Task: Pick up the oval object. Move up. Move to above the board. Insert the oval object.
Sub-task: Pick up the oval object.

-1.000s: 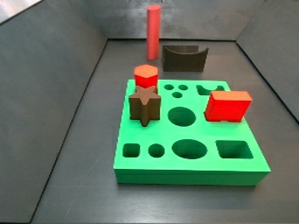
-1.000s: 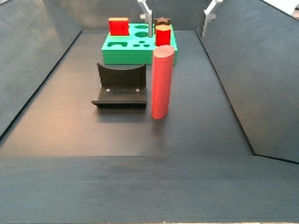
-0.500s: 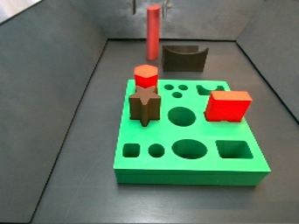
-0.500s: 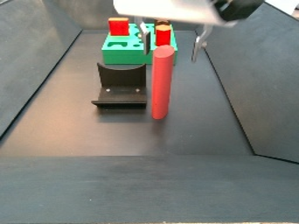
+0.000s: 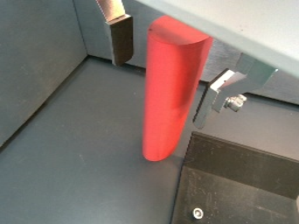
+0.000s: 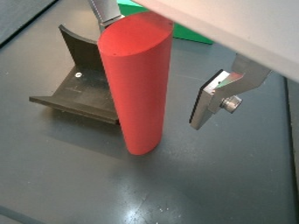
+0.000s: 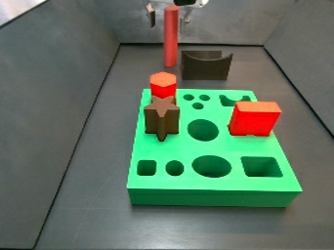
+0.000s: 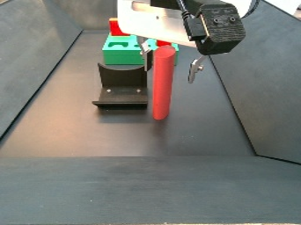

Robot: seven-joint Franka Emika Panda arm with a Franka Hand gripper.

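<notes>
1. Wrist views: my claw [image 5: 163, 66] sits spread around the top of the oval object [image 5: 167, 96], silver fingers [image 6: 216, 96] apart from its sides.
2. I see the rod upright on the floor, beside the fixture [image 6: 82, 83].
3. Side view: the board [image 7: 209, 146] lies nearer, well apart from the rod [image 7: 171, 37].

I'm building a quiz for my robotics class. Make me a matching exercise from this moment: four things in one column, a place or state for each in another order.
Things:
1. oval object
2. gripper
3. red cube
4. brown U-shaped block

Places or states:
A. on the board
B. open, fingers either side of the rod
C. standing upright on the floor
D. on the floor off the board, beside the rod

Pairs: 1-C, 2-B, 3-A, 4-D
</notes>
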